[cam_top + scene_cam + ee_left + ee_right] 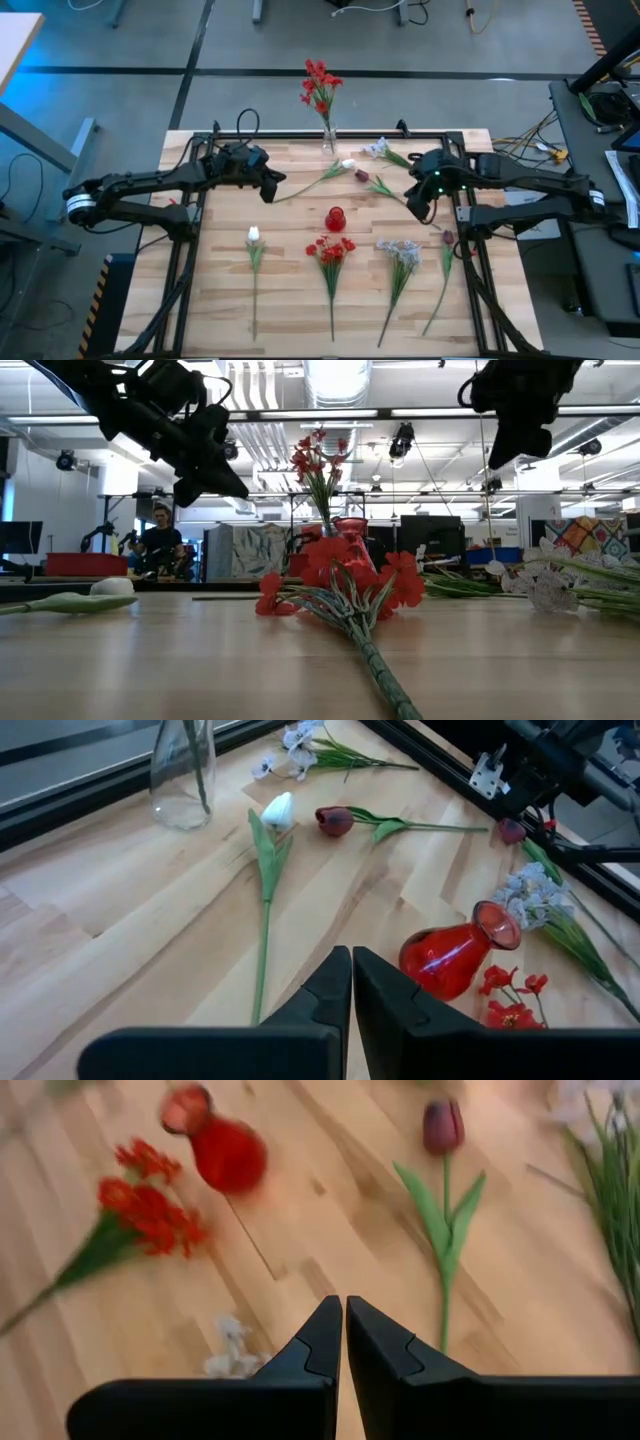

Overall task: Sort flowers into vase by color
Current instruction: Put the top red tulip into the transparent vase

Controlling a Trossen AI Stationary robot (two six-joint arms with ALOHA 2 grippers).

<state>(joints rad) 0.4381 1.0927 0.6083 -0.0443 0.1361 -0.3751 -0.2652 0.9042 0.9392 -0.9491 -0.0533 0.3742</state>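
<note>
A clear glass vase [328,140] stands at the table's far middle with red flowers [320,85] in it. A red vase [335,218] stands at the centre. Lying flat on the wood are a white tulip [278,812], a maroon bud [335,819], a pale blue cluster [378,150], a second white tulip [254,236], a red cluster [332,248], another pale cluster [400,250] and a maroon bud [443,1125]. My left gripper [351,952] hangs shut above the far white tulip's stem end. My right gripper [343,1302] hangs shut above the table's right part.
Black frame rails [470,215] run along the table's left, right and far sides. Bare wood lies between the flowers near the front edge. Beyond the table a person [160,545] sits in the room.
</note>
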